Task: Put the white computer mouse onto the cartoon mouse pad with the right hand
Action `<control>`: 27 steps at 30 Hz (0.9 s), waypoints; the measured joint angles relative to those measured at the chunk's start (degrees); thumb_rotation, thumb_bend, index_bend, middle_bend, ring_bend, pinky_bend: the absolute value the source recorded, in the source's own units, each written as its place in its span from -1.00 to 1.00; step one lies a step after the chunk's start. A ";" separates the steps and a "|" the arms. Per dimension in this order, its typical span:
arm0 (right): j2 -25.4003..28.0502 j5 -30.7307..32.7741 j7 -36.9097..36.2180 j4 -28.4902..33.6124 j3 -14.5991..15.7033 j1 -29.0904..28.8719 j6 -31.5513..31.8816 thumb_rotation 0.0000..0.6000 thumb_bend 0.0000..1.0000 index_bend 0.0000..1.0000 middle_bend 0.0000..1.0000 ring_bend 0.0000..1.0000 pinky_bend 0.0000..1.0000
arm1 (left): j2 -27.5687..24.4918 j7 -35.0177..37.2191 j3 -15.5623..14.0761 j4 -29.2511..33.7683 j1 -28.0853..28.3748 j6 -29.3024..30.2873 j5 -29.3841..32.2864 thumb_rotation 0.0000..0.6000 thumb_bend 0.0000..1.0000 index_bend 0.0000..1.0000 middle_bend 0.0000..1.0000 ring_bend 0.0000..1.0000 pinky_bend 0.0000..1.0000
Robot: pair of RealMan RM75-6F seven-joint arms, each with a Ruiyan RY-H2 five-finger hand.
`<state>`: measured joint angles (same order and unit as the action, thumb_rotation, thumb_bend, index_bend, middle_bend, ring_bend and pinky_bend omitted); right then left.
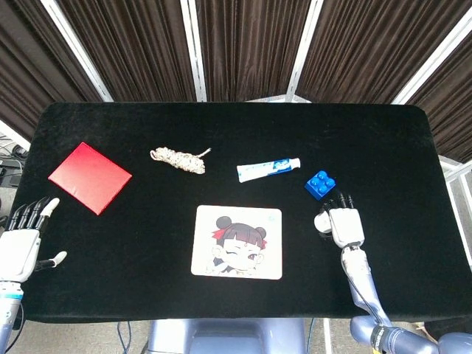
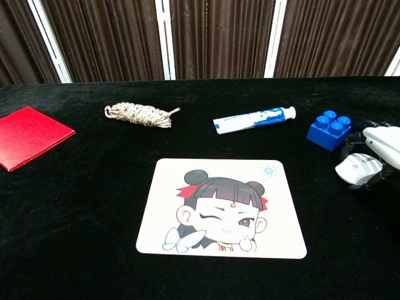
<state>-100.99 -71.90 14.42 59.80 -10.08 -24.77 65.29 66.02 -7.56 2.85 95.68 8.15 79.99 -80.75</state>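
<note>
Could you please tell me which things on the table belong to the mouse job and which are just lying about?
Job: white mouse, under the right hand; cartoon mouse pad.
Lying about: blue brick, toothpaste tube, rope bundle, red square.
</note>
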 measured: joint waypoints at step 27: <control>1.50 -8.55 -4.41 0.77 1.97 -0.13 7.84 1.00 -0.85 0.35 0.27 -0.05 0.17 | -0.21 0.59 -0.03 0.42 -0.04 0.30 -0.40 1.00 -0.66 -1.00 -1.00 -1.00 -1.00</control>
<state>-99.48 -80.45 10.02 60.56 -8.11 -24.90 73.13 65.82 -6.97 2.81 96.10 8.11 80.29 -81.15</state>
